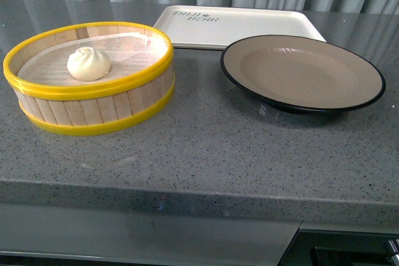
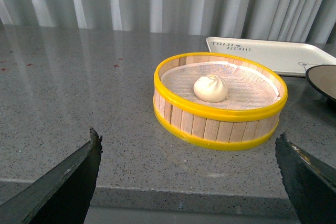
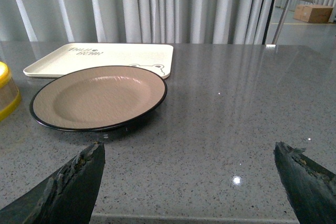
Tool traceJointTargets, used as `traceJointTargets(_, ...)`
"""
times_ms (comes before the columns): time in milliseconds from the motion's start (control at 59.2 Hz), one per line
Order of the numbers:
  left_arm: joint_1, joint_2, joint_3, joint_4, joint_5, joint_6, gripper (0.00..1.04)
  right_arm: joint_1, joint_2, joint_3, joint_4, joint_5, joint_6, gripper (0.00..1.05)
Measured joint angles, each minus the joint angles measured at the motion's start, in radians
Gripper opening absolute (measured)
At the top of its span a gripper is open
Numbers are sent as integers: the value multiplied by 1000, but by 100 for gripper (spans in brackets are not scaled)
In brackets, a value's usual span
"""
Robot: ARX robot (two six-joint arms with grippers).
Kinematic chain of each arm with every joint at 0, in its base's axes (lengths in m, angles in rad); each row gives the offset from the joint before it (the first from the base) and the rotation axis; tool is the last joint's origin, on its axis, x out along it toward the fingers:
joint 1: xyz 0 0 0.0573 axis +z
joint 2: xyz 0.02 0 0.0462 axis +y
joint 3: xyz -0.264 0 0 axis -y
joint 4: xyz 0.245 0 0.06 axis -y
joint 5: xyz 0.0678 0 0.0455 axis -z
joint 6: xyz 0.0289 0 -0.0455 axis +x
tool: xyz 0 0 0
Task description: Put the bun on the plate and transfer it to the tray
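There is one small round white bun (image 1: 88,63), one round wooden basket with yellow rims (image 1: 93,109), one round tan plate (image 1: 302,70) and one flat white tray (image 1: 249,26).

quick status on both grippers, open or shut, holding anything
left gripper: open, holding nothing
right gripper: open, holding nothing

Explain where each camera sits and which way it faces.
Front view: on the robot's body, facing steamer basket with bun, plate, tray; no arm shows.
Left wrist view: on the left arm, facing steamer basket and bun; open left gripper shows.
Right wrist view: on the right arm, facing plate and tray; open right gripper shows.
Shared: all three show plate and tray.
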Motion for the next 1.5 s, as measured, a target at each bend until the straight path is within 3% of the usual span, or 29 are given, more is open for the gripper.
traceJointTargets(1064, -2, 4, 2, -5, -8, -9, 98, 0, 0, 0, 0, 0, 0, 96)
traceJointTargets(1115, -56, 143, 71, -143, -106, -161, 98, 0, 0, 0, 0, 0, 0, 96)
traceJointTargets(1216, -151, 498, 204, 36, -127, -322, 98, 0, 0, 0, 0, 0, 0, 96)
traceJointTargets(1385, -243, 855, 410, 297, -123, -283, 98, 0, -1, 0, 0, 0, 0, 96)
traceJointTargets(1504, -259, 1066, 535, 336, -122, -261, 98, 0, -1, 0, 0, 0, 0, 96)
